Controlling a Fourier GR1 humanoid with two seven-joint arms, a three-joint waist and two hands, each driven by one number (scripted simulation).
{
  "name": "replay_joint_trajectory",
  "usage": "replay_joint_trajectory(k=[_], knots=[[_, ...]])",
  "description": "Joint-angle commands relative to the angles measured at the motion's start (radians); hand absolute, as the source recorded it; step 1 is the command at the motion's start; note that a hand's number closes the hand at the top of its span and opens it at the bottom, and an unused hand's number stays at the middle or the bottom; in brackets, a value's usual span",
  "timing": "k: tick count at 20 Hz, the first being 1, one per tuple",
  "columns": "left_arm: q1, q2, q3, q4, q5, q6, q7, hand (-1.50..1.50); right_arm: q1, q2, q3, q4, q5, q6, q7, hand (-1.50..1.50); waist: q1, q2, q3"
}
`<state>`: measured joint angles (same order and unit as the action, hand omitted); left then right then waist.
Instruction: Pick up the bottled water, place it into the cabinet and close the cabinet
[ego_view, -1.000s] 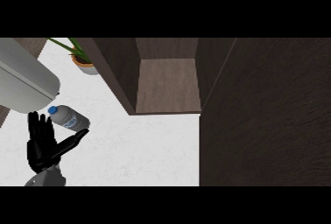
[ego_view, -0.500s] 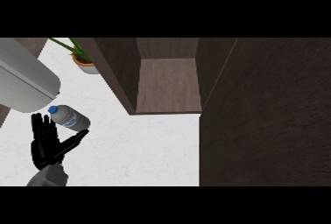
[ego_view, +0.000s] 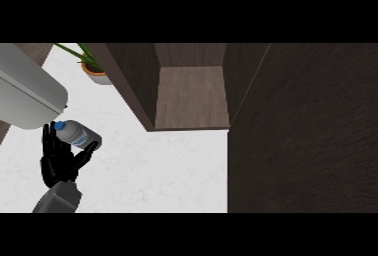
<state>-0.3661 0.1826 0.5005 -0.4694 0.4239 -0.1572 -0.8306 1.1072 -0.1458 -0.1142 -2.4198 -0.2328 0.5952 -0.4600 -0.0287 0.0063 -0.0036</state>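
The bottled water (ego_view: 78, 135) stands upright on the white counter (ego_view: 162, 170), its blue cap pointing to the upper left. My left hand (ego_view: 59, 161) is just below and left of it, starting to close, with fingers curling around the bottle's left side. The thumb (ego_view: 86, 151) reaches toward the bottle's base; I cannot tell whether it touches. The dark wood cabinet (ego_view: 190, 95) stands open at the upper middle, its inside shelf bare. Its dark door (ego_view: 303, 130) fills the right side of the view. My right hand does not show.
A large grey rounded object (ego_view: 28, 95) sits at the upper left, close to the bottle's cap. A potted plant (ego_view: 94, 70) stands at the back, left of the cabinet's side wall.
My left hand has crept slightly up and to the right, closer to the bottle. The bottle and the cabinet have not moved.
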Motion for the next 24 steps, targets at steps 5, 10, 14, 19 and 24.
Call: replay_joint_trajectory(k=[5, 10, 14, 19, 24], knots=[[-0.105, 0.003, 0.014, 0.108, 0.013, -0.028, -0.058, 1.5, 0.056, 0.002, -0.045, -0.144, -0.089, 0.021, 0.029, -1.5, -0.004, -0.001, 0.001], [-0.11, 0.025, 0.02, 0.15, 0.015, -0.049, -0.086, 1.5, 0.048, 0.008, -0.007, -0.161, -0.057, 0.015, 0.056, -1.5, 0.002, 0.0, 0.0], [-0.066, -0.036, -0.055, 0.097, -0.049, -0.059, -0.164, 1.5, 0.067, 0.004, -0.051, -0.145, -0.095, 0.027, 0.016, -1.5, 0.005, -0.008, 0.002], [-0.033, -0.151, -0.207, 0.05, -0.152, -0.139, -0.138, 1.5, 0.05, -0.016, -0.058, -0.112, -0.092, 0.027, 0.009, -1.5, 0.016, -0.014, 0.003], [0.003, -0.18, -0.276, -0.074, -0.143, -0.13, -0.086, 1.5, 0.04, -0.003, -0.035, -0.147, -0.111, -0.014, 0.06, -1.5, 0.037, -0.012, 0.004]])
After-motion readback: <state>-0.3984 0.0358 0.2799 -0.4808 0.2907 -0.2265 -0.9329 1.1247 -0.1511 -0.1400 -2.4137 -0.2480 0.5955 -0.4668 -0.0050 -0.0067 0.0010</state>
